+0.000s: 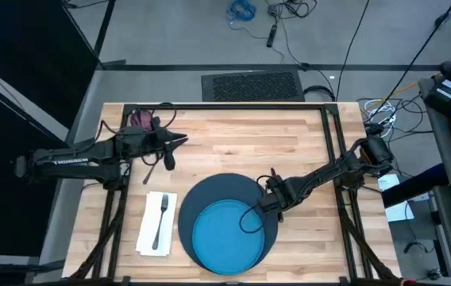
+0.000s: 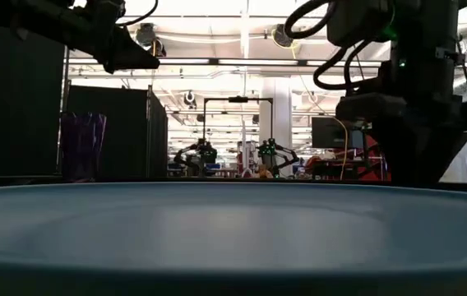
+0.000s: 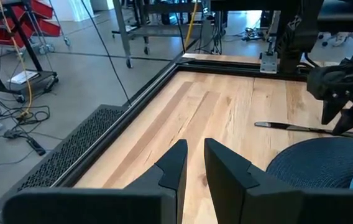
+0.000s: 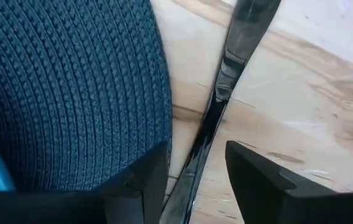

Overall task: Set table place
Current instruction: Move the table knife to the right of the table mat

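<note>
Straddling the knife (image 4: 217, 118) with my right gripper (image 4: 189, 180), fingers apart on either side of it, I sit just off the mat's (image 1: 210, 195) right rim on the table (image 1: 289, 143). The plate (image 1: 221, 234) lies on the mat; napkin (image 1: 152, 230) and fork (image 1: 160, 218) lie beside its left edge. My left gripper (image 3: 192, 171) hovers slightly open near the table's far-left corner, by the purple cup (image 2: 81, 146).

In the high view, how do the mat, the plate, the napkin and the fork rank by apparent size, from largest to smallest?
1. The dark blue mat, the widest.
2. The bright blue plate, lying on the mat and smaller than it.
3. The white napkin, on the table left of the mat.
4. The fork, lying on the napkin, thinnest.
</note>
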`<state>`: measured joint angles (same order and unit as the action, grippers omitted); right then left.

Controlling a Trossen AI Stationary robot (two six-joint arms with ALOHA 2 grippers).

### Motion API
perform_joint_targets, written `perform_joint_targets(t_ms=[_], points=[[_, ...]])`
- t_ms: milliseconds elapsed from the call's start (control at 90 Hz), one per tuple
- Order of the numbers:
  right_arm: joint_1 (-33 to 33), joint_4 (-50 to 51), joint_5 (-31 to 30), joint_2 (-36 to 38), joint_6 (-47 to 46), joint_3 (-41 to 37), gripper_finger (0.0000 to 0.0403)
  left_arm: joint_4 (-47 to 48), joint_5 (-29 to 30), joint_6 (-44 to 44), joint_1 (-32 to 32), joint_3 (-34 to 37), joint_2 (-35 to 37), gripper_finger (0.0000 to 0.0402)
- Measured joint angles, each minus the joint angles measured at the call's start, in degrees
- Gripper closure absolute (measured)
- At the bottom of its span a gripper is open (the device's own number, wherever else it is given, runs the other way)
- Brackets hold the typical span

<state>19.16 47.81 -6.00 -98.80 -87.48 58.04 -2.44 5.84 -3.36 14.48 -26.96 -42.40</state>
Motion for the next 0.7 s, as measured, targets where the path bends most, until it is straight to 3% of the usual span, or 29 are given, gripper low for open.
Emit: perform_joint_targets(t_ms=[311,700], points=[[0.0,-0.01,-0.12,-0.11,-1.45,-0.02,0.0298,0.04,-0.02,0.0,0.02,0.0,0.0,0.0359],[0.0,-0.49,-0.48,-2.01,-0.96,-0.48,0.03,0.17,-0.02,0.0,0.0,0.0,-0.02,0.0359]])
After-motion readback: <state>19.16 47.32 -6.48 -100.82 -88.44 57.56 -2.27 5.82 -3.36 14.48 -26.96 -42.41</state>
